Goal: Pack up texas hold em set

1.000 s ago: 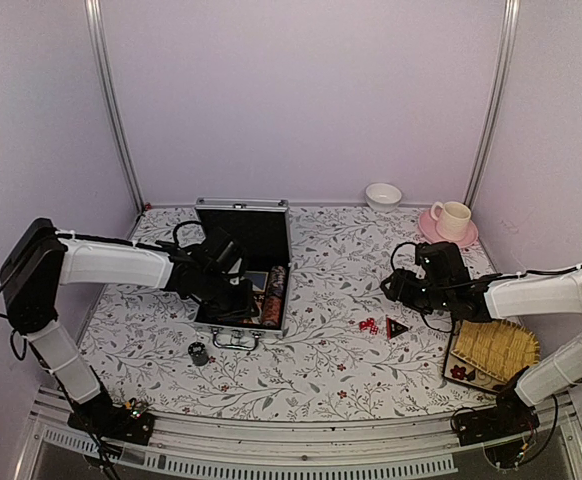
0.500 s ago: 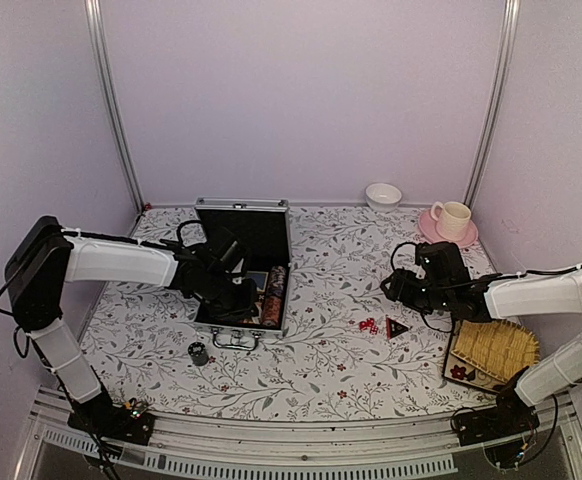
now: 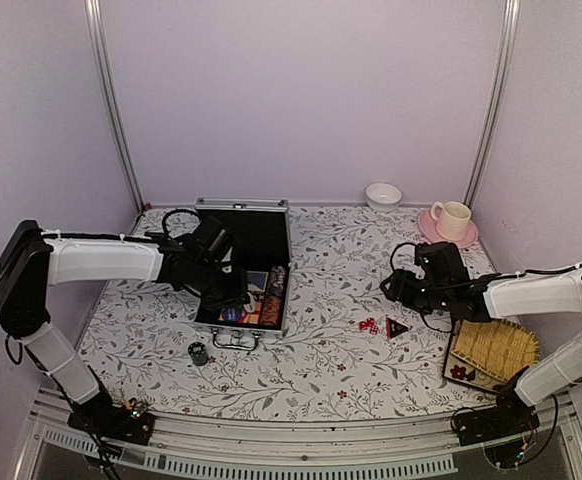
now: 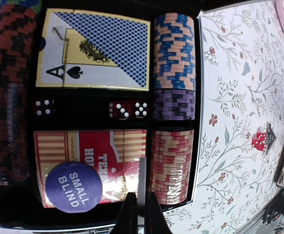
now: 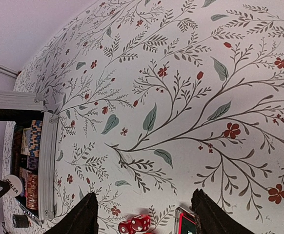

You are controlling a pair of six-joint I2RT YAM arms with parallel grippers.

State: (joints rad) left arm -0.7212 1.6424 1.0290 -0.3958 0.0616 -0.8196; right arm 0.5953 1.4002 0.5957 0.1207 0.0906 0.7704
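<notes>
Left fingers [image 4: 130,217] pinched on what looks like a thin dealer disc [image 5: 12,185] over the open case [image 3: 243,206]. Right fingers [image 5: 87,217] wide, empty, above the dice [image 5: 141,223] right of the case: tiny, hard, roll easily, so pinch flat faces.

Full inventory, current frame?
briefcase: 1, silver, open, table left
chip stacks: several, mixed, in briefcase
card decks: 2, blue, red, in briefcase
blind button: 1, purple, on red deck
dice: 3 in briefcase, 3 red loose
triangular marker: 1, black-red, beside loose dice
dark cylinder: 1, before briefcase
bowl: 1, white, far edge
cup and saucer: 1, pink, far right
woven tray: 1, yellow, near right
left gripper: shut on dealer button
right gripper: open, above loose dice
</notes>
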